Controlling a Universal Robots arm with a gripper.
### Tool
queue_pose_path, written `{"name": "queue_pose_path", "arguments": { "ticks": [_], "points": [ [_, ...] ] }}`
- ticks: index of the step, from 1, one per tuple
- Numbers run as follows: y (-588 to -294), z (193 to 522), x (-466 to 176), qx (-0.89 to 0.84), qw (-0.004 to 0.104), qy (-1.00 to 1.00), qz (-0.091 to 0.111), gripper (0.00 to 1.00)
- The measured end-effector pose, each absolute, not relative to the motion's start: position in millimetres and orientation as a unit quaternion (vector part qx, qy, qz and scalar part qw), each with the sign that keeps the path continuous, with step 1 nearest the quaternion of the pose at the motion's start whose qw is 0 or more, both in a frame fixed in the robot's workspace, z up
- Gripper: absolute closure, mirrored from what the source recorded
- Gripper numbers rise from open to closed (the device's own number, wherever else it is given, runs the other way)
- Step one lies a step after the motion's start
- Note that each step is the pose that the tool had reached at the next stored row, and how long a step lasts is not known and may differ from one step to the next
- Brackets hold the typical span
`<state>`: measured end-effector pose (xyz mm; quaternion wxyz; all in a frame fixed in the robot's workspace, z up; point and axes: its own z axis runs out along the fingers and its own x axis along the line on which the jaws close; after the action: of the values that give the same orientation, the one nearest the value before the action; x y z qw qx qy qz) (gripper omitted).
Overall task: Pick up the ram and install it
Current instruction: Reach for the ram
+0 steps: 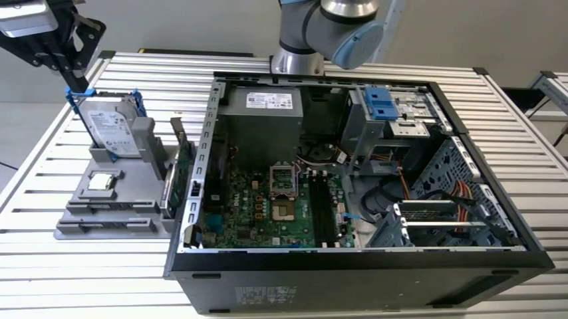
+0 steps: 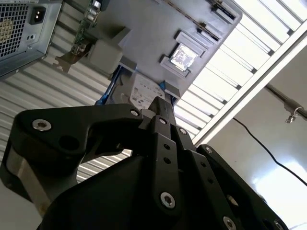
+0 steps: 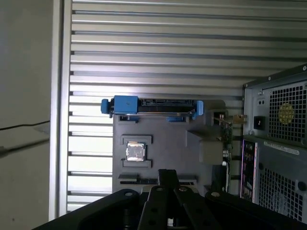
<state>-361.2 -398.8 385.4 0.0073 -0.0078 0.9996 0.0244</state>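
Note:
My gripper (image 1: 80, 85) hangs at the exterior view's far left, above the grey parts holder (image 1: 133, 222) that stands beside the open computer case (image 1: 355, 259). Its black fingers (image 3: 168, 175) look pressed together with nothing between them, also in the second wrist view (image 2: 160, 102). A thin dark strip on edge in a slot of the holder looks like the ram (image 3: 136, 181); the fingers hide its middle. Dark memory slots (image 1: 321, 211) run along the motherboard (image 1: 257, 212) inside the case.
A silver hard drive with blue clips (image 1: 114, 129) stands upright at the holder's back, behind my fingertips. A square chip (image 1: 104, 179) lies in the holder's middle. A green card (image 1: 180, 174) stands between the holder and the case. The table (image 1: 89, 279) is slatted metal.

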Motion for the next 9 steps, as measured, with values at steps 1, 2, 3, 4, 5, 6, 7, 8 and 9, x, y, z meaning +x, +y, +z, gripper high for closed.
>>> {"name": "queue_pose_path", "arguments": {
  "ticks": [1,2,3,4,5,6,7,8,9],
  "points": [
    [-398.8,385.4,-361.2,-0.008,0.007,1.0,0.024,1.0],
    [-398.8,385.5,-361.2,-0.009,0.007,1.0,0.024,1.0],
    [-398.8,385.4,-361.2,-0.009,0.007,1.0,0.024,1.0],
    [-398.8,385.4,-361.2,-0.01,0.007,1.0,0.024,1.0],
    [-398.8,385.5,-361.2,-0.01,0.007,1.0,0.024,1.0],
    [-398.8,385.5,-361.2,-0.01,0.007,1.0,0.024,1.0],
    [-398.8,385.5,-361.2,-0.011,0.007,1.0,0.024,1.0],
    [-398.8,385.5,-361.2,-0.011,0.007,1.0,0.024,1.0],
    [-398.8,385.4,-361.2,-0.012,0.007,1.0,0.024,1.0]
  ]
}}
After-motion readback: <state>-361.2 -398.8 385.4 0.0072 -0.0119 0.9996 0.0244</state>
